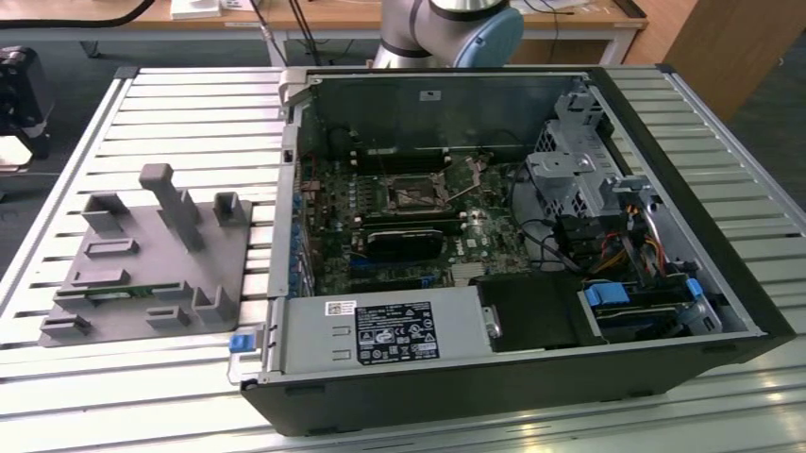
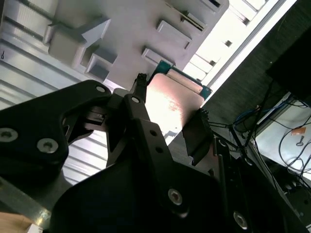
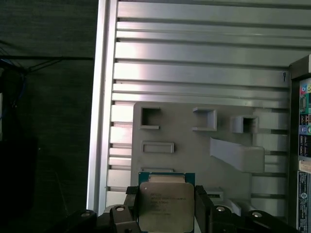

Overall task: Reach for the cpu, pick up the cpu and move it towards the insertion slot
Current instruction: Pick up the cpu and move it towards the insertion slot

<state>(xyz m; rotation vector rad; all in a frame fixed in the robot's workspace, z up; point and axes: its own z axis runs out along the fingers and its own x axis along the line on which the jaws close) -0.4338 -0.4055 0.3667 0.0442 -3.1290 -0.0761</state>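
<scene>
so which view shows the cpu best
The first wrist view: the cpu faces the camera squarely, silver top and green edge clear, clamped in the gripper. The second wrist view shows it at a slant, washed by glare.

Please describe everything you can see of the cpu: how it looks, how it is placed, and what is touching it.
The cpu is a flat square chip. It has a shiny silver metal lid with faint print, on a thin green board that shows as a rim. The gripper holds it, with black fingers pressing two opposite edges. In both wrist views its lid faces the camera, and the grey fixture plate on the ribbed metal table lies behind it. The cpu appears lifted clear of the plate.
</scene>
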